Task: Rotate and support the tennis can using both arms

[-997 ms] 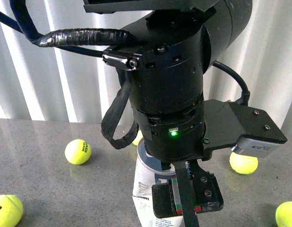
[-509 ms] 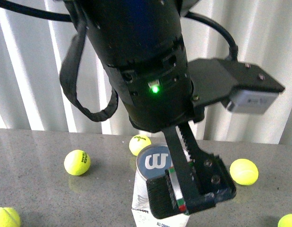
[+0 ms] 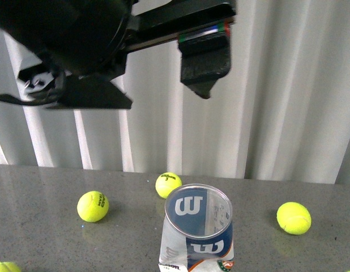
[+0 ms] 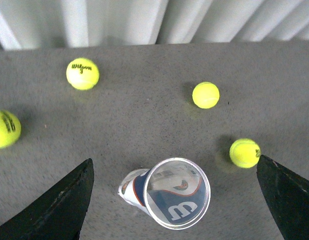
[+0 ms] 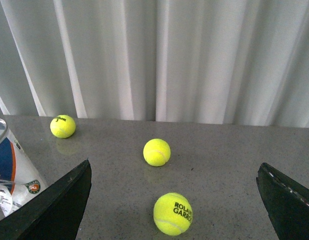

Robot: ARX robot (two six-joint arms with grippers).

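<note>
Standing upright on the grey worktop (image 3: 45,238), the can (image 3: 196,235) sits at six o'clock in the front view, free of both arms. Your left fingers (image 4: 174,200) are spread wide with the can's clear top between them, seen from above; nothing is gripped. Your right fingers (image 5: 174,200) are also wide apart and empty, and the can (image 5: 12,165) shows only at the nine o'clock edge of that wrist view, off to one side of them.

To do this step well, I judge you should lower the left arm straight, keeping the can centred between the fingers, and close on the labelled body rather than the thin clear rim. Bring the right arm across toward the can before any turning, so that it can take the weight.

An arm (image 3: 79,51) hangs high at eleven o'clock in the front view, well above the can; which arm it is I cannot tell. Loose balls lie around: one (image 3: 169,185) just behind the can at twelve, one (image 3: 93,205) at nine, one (image 3: 294,217) at three. None touches the can, but the one behind could be nudged by a tipping can.
</note>
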